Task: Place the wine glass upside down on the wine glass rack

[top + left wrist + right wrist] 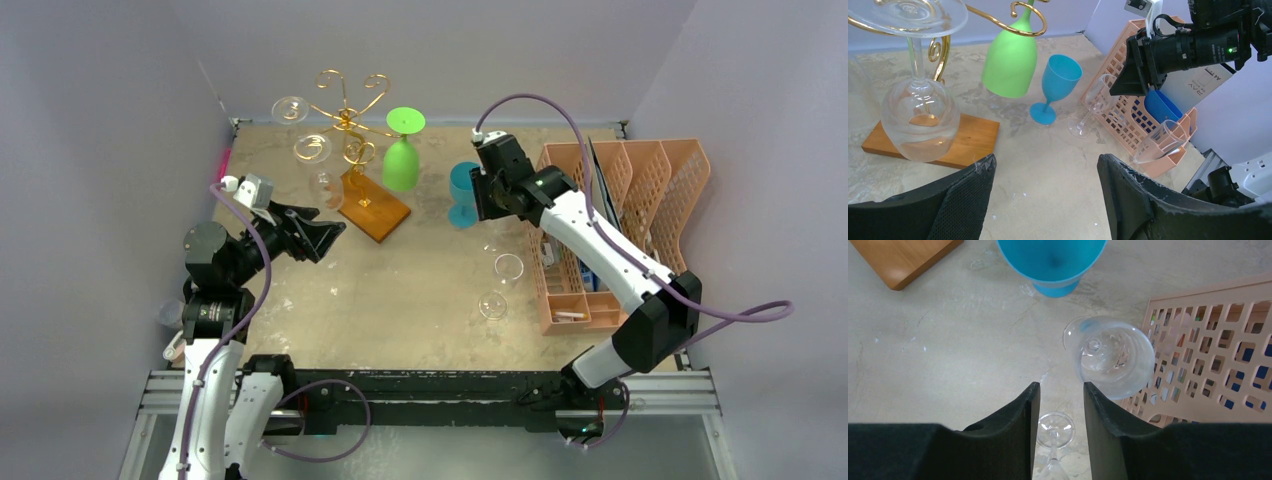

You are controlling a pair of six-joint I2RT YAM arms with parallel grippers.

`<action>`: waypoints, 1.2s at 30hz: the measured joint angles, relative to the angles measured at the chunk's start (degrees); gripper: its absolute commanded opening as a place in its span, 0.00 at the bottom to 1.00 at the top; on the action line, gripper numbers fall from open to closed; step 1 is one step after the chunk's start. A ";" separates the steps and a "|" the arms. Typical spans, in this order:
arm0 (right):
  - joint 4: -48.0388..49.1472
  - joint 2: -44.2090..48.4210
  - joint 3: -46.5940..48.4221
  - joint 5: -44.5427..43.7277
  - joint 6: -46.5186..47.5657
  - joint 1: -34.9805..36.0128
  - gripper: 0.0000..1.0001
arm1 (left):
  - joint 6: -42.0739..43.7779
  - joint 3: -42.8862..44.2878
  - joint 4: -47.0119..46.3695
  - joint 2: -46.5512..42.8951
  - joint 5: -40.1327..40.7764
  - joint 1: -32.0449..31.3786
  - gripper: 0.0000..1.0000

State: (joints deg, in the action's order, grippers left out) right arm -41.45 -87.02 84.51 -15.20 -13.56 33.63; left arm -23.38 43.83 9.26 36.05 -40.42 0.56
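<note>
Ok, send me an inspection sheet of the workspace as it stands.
Surface: table, scuffed.
Job's things: rack holds green glass and clear glasses upside down; blue glass and two loose glasses on table.
Clutter: orange organizer, partly filled.
Hands: left hand open, empty; right hand ajar, empty, by blue glass.
Cables: purple cables loop off both arms.
Surroundings: plain walls; metal rail in front, a few small things at table's left edge.
</note>
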 measured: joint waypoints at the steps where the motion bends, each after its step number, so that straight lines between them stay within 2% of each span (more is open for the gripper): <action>1: 0.24 0.00 0.00 0.26 0.15 -0.20 0.40 | 0.00 0.00 0.00 0.00 0.00 0.00 0.73; 14: 0.57 -5.18 1.75 2.51 2.19 -3.76 0.34 | 0.00 0.00 0.04 0.00 0.20 0.00 0.73; 24: -1.51 -6.05 3.69 5.73 2.73 -4.09 0.24 | -0.02 0.00 0.04 0.00 0.22 0.00 0.73; 30: -2.82 -7.19 3.76 7.08 2.69 -4.09 0.15 | -0.02 0.00 0.04 0.00 0.22 0.00 0.73; 36: -3.37 -7.48 3.93 7.93 2.40 -4.09 0.01 | -0.02 0.00 0.04 0.00 0.22 0.00 0.73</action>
State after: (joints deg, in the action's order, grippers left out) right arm -44.82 -94.50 88.44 -7.27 -11.16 29.54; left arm -23.40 43.83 9.30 36.05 -40.21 0.56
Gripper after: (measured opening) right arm 0.070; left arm 0.730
